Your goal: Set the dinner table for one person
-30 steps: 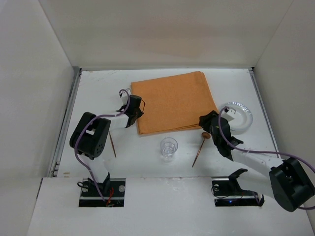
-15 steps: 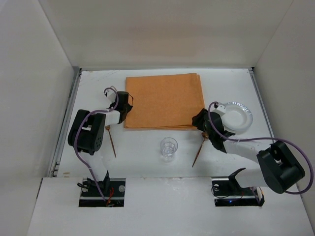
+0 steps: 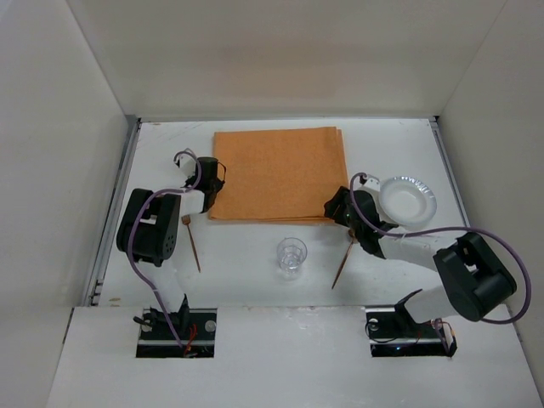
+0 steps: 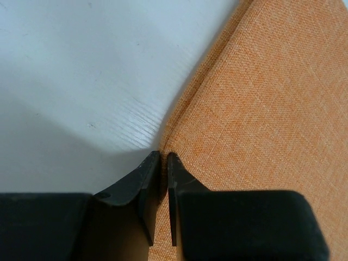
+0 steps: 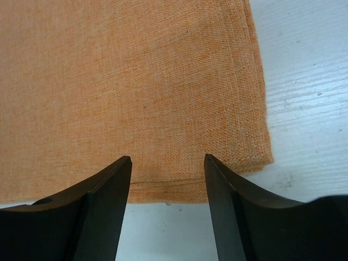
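Note:
The orange placemat (image 3: 276,174) lies flat at the back middle of the white dinner table (image 3: 170,144). My left gripper (image 3: 212,185) is at the mat's left edge. In the left wrist view it (image 4: 163,155) is shut, with the cloth edge (image 4: 261,109) pinched between its tips. My right gripper (image 3: 337,205) is low at the mat's near right corner. In the right wrist view it (image 5: 168,159) stands open, its fingers straddling the mat's near edge (image 5: 136,81) without gripping it.
A clear glass (image 3: 291,255) stands near the front middle. A wooden spoon (image 3: 347,259) lies right of it, partly under the right arm. Another wooden utensil (image 3: 193,245) lies at the left. A clear plate (image 3: 408,198) sits at the right. Metal rails run along both side edges.
The placemat has slid left and turned square to the table, the left gripper moving left with its edge. The right gripper has moved left to the mat's corner and opened wider.

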### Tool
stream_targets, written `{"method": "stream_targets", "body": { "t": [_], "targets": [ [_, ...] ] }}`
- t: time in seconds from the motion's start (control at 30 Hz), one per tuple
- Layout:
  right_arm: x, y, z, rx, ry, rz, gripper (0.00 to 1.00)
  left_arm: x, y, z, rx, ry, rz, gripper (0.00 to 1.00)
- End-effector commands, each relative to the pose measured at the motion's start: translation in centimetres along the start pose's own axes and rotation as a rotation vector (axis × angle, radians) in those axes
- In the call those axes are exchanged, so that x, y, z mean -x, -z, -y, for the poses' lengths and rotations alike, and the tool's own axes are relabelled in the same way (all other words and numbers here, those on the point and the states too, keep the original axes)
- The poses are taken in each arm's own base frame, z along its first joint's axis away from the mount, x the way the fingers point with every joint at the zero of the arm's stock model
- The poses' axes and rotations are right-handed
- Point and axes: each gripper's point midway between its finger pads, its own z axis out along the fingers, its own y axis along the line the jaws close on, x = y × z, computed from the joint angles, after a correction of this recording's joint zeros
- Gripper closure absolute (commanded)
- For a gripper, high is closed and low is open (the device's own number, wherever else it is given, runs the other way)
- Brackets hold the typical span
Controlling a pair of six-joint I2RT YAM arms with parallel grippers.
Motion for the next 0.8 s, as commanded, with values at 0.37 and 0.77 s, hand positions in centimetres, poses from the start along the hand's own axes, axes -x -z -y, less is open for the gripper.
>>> {"method": "stream_targets", "body": {
  "t": [0.37,0.77],
  "targets": [
    [2.3,1.1,-4.5,0.119,0.044,0.054,0.5,3.6,1.6,0.5,0.01,0.042,0.144,0.66],
    [1.3,2.0,-3.0,-0.005,0.044,0.023,0.44,-2.6,11.2,-0.4,-0.053,-0.055,0.099,0.61]
  ]
}}
